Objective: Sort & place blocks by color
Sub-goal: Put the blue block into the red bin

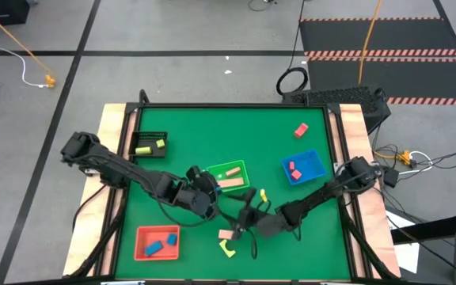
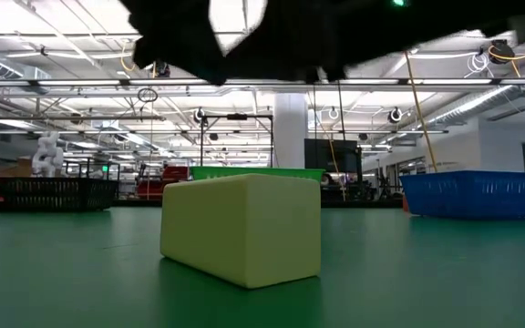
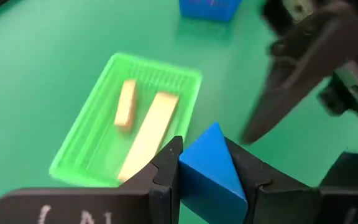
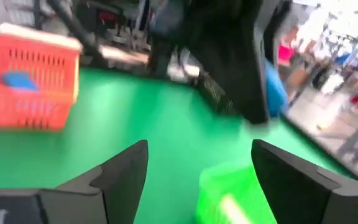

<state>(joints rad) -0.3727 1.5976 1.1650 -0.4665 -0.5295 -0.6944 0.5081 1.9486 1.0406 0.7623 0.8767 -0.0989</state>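
1 blue wedge block (image 3: 211,177), seemingly triangular

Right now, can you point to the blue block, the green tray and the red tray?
blue block (image 3: 211,173): left wrist view, its front face.
green tray (image 3: 73,152): left wrist view, its side wall.
red tray (image 1: 139,245): high view, its left rim.

Grey concrete floor (image 1: 172,32) surrounding table; striped black mats (image 1: 378,36) lying beyond; ceiling strip lights (image 2: 53,50) glowing overhead.
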